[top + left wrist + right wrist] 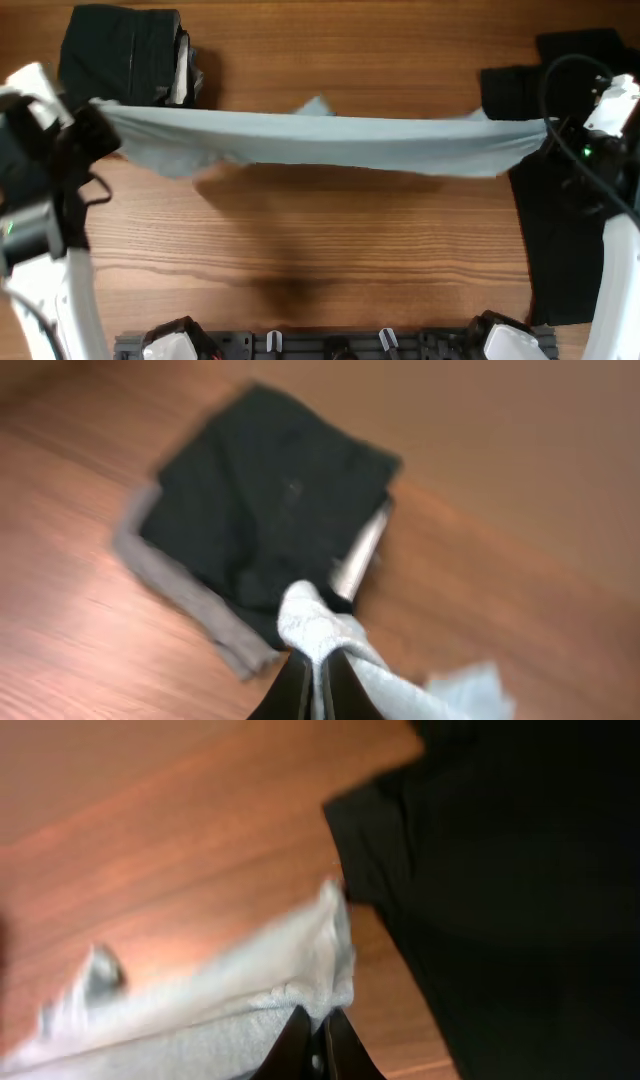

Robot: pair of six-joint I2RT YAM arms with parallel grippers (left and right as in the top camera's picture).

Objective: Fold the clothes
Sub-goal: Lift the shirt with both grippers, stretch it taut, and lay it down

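While the left gripper (318, 672) is clamped on one end of the pale blue-green T-shirt (320, 140) and the right gripper (318, 1038) on the other, the garment hangs stretched taut across the far half of the counter (350, 260), lifted off the wood. A folded black and grey stack (125, 55) sits in the far left corner. A large black T-shirt (560, 230) lies spread along the right edge.
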